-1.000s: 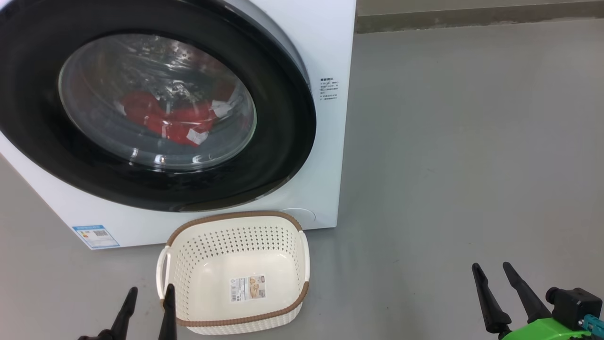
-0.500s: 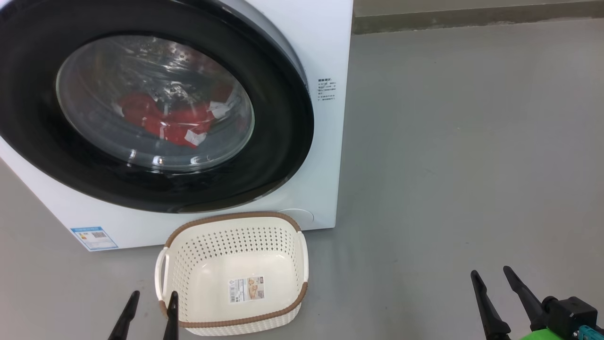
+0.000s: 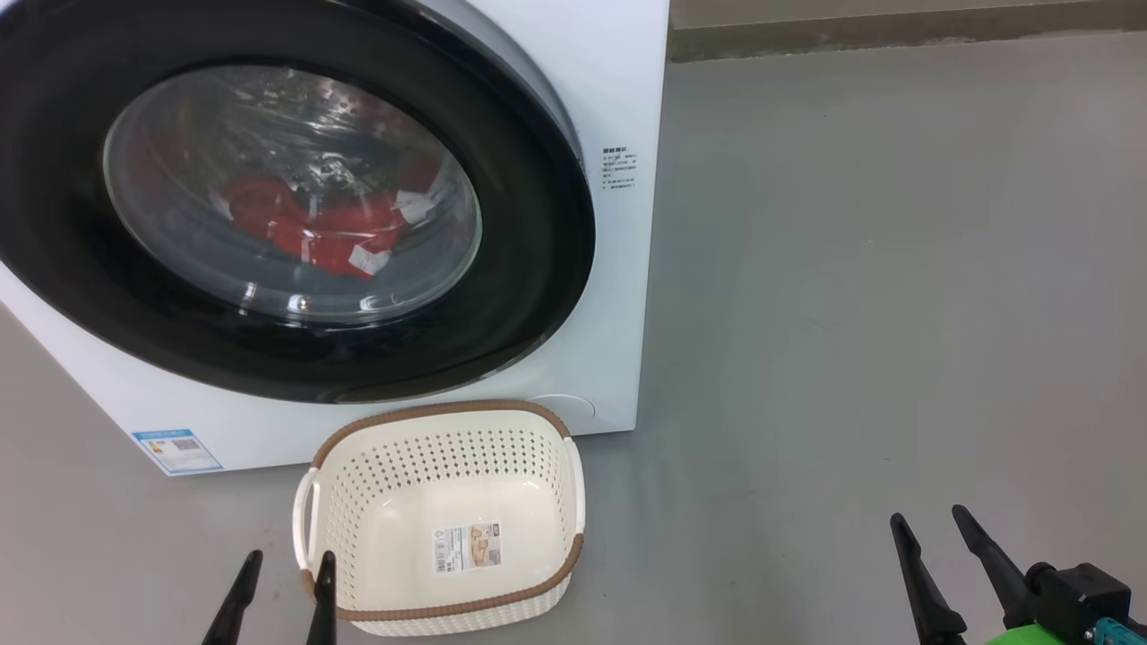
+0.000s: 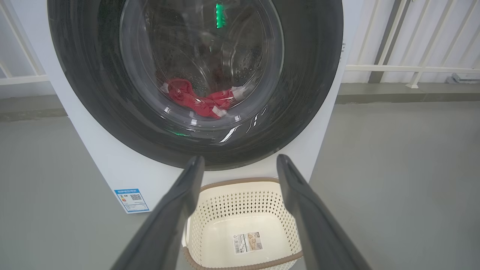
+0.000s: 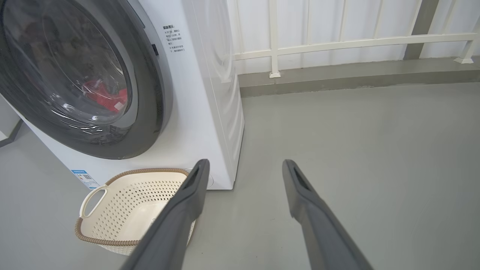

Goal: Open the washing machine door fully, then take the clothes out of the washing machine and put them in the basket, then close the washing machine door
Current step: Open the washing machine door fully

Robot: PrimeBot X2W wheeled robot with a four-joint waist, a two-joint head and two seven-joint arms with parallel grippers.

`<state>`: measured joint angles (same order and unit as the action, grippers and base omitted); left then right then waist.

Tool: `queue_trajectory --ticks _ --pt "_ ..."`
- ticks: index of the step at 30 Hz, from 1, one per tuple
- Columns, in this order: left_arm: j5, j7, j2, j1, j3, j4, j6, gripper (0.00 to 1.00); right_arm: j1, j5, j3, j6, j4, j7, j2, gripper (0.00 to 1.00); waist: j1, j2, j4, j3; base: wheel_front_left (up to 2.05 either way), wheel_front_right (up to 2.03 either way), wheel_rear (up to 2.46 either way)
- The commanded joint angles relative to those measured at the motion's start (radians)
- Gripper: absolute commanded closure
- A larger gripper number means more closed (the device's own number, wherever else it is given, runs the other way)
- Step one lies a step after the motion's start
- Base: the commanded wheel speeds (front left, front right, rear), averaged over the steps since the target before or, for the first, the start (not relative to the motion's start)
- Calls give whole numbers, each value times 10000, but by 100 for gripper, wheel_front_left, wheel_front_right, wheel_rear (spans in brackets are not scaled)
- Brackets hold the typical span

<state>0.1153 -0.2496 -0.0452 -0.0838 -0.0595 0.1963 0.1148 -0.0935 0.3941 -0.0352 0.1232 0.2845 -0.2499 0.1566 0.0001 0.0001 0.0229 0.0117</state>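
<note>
The white washing machine (image 3: 618,269) stands at the left with its black-rimmed washing machine door (image 3: 529,224) shut. Red clothes (image 3: 314,224) with white trim lie in the drum behind the glass, also seen as clothes (image 4: 195,99) in the left wrist view. The cream basket (image 3: 439,520) sits empty on the floor before the machine. My left gripper (image 3: 288,564) is open at the basket's near left corner, holding nothing. My right gripper (image 3: 927,524) hangs open over bare floor at the lower right, well away from machine and basket (image 5: 127,210).
A grey floor (image 3: 851,313) stretches to the right of the machine. A low kerb (image 3: 896,31) runs along the back, with a white railing (image 5: 337,41) above it. A blue label (image 3: 176,450) is stuck on the machine's lower left front.
The head view has shifted slightly, and both grippers sit a little lower in it than a second ago. Door, clothes and basket have not moved.
</note>
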Motion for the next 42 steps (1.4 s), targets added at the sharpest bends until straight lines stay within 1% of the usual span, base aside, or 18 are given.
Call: queue_trajectory --ticks 1,2,3,4,9,15,20,29,32,35,38,42 --pt "29 -122 -53 170 -304 -259 24 0 129 -141 -182 75 -256 -118 181 0 0 -1 -2 2 0 0 0" --pt "40 -122 -53 171 -298 -271 27 0 132 -135 -196 75 -269 -118 176 0 0 -1 -5 8 0 0 0" --pt "54 -122 -52 173 -266 -281 31 0 167 -68 -249 75 -300 -118 135 81 0 -1 -1 21 0 0 0" --pt "56 -122 -52 178 -243 -283 33 0 199 -11 -305 75 -303 -118 120 100 0 -1 5 30 0 0 0" --pt "126 -122 -52 288 -83 -332 34 0 785 510 -596 75 -450 -118 -92 100 0 -1 96 191 0 0 0" --pt "404 -122 -52 561 267 -441 -86 0 2343 1441 -1153 75 -439 -118 -282 100 0 -1 314 602 0 0 0" --pt "402 -122 -51 934 684 -550 -94 0 3968 1891 -1507 75 -62 -118 -145 100 0 -1 693 1169 0 0 0" --pt "732 -122 -51 1729 1085 -607 -146 0 6593 2587 -2261 75 849 -118 485 100 0 -1 1524 2408 0 0 0" --pt "914 -122 -51 1965 1261 -620 -204 0 7327 3475 -2710 75 1245 -118 635 100 0 -1 1780 2727 0 0 0" --pt "1071 -122 -51 2159 1451 -601 -261 0 8054 4853 -3317 75 1493 74 937 100 0 -1 1990 2997 0 0 0" --pt "1186 -122 -51 2332 1633 -585 -290 0 8731 6376 -3848 75 1407 655 1368 100 0 -1 2153 3240 0 0 0" --pt "1284 -122 -51 2510 1798 -533 -286 0 9553 8493 -4183 75 1016 1699 1863 100 0 -1 2281 3553 0 0 0"
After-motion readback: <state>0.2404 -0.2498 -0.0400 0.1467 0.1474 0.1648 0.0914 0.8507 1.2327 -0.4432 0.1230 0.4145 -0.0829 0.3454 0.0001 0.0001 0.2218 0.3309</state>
